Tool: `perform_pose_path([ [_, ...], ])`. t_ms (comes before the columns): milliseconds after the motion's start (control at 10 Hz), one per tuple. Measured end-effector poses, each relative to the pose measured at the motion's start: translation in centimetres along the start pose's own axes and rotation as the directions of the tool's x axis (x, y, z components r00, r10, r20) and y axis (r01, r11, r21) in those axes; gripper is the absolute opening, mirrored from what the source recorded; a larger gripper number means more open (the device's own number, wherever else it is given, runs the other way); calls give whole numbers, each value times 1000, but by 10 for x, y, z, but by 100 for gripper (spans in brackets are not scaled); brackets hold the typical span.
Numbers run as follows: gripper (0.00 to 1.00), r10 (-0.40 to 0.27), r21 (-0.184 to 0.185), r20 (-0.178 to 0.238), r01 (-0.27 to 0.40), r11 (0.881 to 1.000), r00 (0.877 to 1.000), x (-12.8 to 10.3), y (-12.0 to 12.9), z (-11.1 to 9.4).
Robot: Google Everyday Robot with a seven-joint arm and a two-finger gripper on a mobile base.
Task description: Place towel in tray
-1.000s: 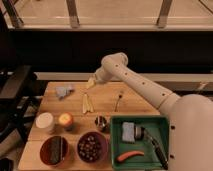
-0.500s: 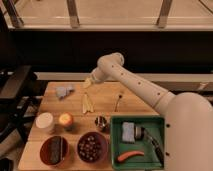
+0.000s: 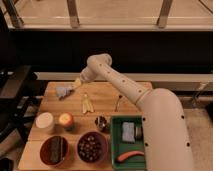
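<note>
Swinging left across the surface point(image 3: 107, 92), the arm has carried the gripper point(image 3: 77, 83) away from above the banana point(image 3: 86, 103) and right up to the towel point(image 3: 63, 92), which hasn't budged. Jaws spread wide now, nothing between them, and the towel sits just beside them on their left and slightly lower, bunched in a lumpy grey-blue heap on the wood. I'd call this the approach, with the grasp not yet made.

That cloth looks light and limp, so it should sag and trail once lifted. It's not fragile, but a thin edge could slip out. Best bet, I reckon, is pinching down on the thickest fold at its middle.

Well off to the jaws' right and nearer the camera waits the green tray point(image 3: 114, 145), already holding a pale blue pad point(image 3: 128, 131).
</note>
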Motion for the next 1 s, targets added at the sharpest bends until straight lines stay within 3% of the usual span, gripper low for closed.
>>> perform_pose_path([
  [300, 62, -41, 38, 17, 40, 998, 999, 8, -6, 28],
  [1000, 62, -113, 76, -11, 113, 991, 994, 26, -39, 79],
])
